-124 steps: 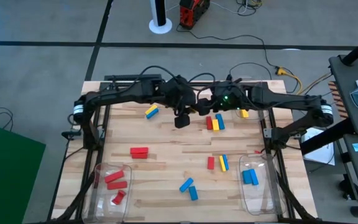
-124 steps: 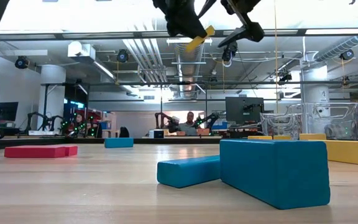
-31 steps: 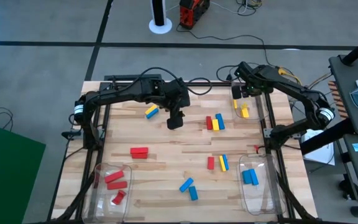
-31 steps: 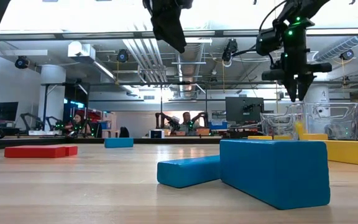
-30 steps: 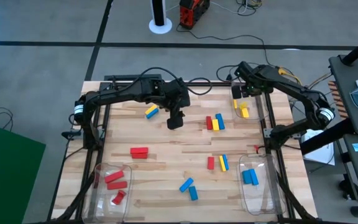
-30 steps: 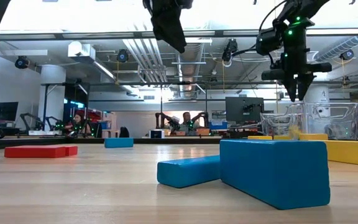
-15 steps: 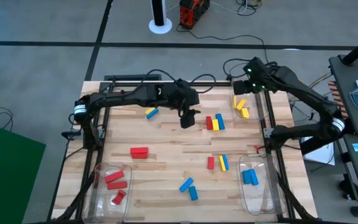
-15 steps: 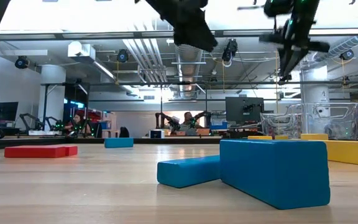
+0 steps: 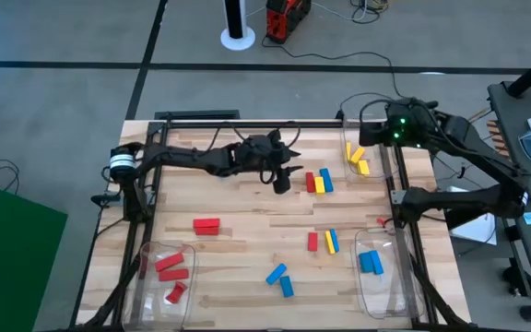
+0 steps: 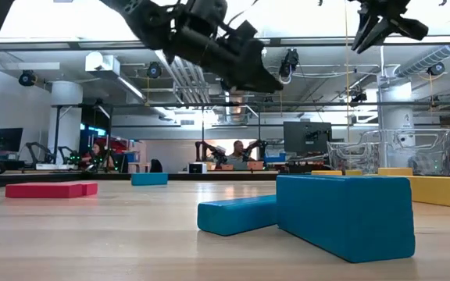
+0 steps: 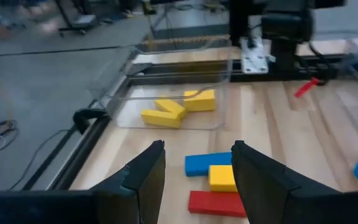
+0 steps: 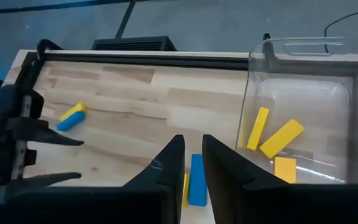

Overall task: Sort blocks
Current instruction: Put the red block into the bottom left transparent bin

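Red, yellow and blue blocks lie scattered on the wooden table. A red, yellow and blue trio (image 9: pixel 318 182) lies side by side just right of my left gripper (image 9: pixel 282 180), which hangs open and empty over the far middle; the trio (image 11: pixel 219 180) shows ahead of its fingers. My right gripper (image 9: pixel 376 129) is raised above the far-right clear bin (image 12: pixel 253 93), partly open and empty. That bin holds three yellow blocks (image 12: pixel 277 144). A yellow-and-blue pair (image 12: pixel 72 117) lies at the far left, hidden under my left arm in the high view.
A near-left clear bin (image 9: pixel 146 254) holds red blocks (image 9: pixel 169 269). A near-right bin (image 9: pixel 385 295) holds blue blocks (image 9: pixel 370 263). Loose on the table are two red blocks side by side, a red, yellow and blue group (image 9: pixel 323 242) and two blue blocks (image 9: pixel 279 279). Black rails frame the table.
A yellow block dropped from my right gripper into the far-right bin. That gripper then rose and drew back toward the table's right edge. My left gripper has moved toward the table's right edge, up to the red, yellow and blue trio, its arm stretching out lower and flatter.
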Action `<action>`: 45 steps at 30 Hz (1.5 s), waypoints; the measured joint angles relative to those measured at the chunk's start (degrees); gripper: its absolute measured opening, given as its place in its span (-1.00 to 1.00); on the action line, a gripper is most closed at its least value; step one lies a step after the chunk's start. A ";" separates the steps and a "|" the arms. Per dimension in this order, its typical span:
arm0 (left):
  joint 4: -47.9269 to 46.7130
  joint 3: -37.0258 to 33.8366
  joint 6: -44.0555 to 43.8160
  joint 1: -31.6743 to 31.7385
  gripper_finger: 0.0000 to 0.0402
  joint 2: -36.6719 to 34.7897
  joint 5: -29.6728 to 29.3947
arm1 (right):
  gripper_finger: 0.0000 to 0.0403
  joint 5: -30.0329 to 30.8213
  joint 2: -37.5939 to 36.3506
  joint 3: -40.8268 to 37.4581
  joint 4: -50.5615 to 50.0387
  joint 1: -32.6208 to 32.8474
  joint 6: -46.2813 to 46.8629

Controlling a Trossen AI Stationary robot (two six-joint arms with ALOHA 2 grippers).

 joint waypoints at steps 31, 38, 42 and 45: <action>-19.56 22.04 2.34 1.66 -0.11 22.97 8.28 | -0.79 -0.77 6.55 -0.12 0.50 2.01 -0.04; -21.36 22.02 1.78 2.45 0.22 22.97 8.27 | -0.79 -0.77 6.53 -0.12 0.50 2.01 -0.16; -20.07 22.04 1.28 2.47 0.41 23.49 7.93 | -0.79 -0.78 6.53 -0.12 0.55 2.01 -0.19; -20.19 22.04 -0.60 2.43 0.50 24.86 7.84 | -0.79 -0.80 6.55 -0.12 0.55 2.10 -0.19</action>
